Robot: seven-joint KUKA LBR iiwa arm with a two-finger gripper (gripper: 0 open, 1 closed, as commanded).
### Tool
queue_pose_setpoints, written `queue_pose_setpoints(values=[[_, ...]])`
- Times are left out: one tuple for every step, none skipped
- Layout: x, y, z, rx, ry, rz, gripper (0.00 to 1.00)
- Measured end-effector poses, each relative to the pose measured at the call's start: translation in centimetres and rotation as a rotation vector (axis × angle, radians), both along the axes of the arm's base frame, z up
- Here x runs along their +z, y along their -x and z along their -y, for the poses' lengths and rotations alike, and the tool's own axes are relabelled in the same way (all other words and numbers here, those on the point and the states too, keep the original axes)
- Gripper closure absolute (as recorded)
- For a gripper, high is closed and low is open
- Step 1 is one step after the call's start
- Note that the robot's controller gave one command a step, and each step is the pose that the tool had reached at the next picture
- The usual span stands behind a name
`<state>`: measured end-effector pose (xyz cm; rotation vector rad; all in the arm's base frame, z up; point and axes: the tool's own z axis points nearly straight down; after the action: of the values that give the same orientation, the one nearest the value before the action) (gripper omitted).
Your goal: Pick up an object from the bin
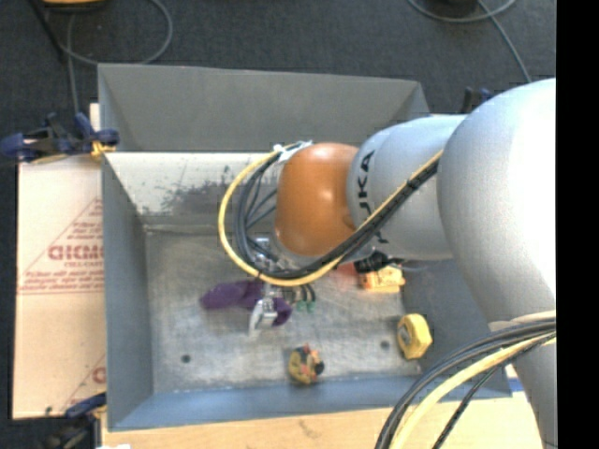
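My gripper (265,313) hangs below the orange wrist cover, low over the middle of the bin floor. It is at the right end of a soft purple thing (226,296) that lies stretched to the left. A bit of purple also shows just right of the gripper. Whether the purple thing is held cannot be seen. A small round brown-and-yellow thing (304,364) lies in front of the gripper, near the bin's front wall.
A yellow tape measure (413,335) lies at the bin's front right. An orange-and-yellow thing (379,278) sits partly under the arm on the right. The arm and its cables cover the bin's back right.
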<state>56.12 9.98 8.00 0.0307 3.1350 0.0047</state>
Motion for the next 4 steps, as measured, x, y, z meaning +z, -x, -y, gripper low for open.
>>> queue_pose_setpoints(values=[[1.3,0.2,0.2,-0.005,0.0,-0.001,0.0],[0.3,-0.1,0.0,-0.004,0.0,-0.007,1.0],[0.3,-0.1,0.0,-0.005,0.0,-0.007,1.0],[0.5,-0.1,0.0,-0.006,0.0,-0.007,1.0]])
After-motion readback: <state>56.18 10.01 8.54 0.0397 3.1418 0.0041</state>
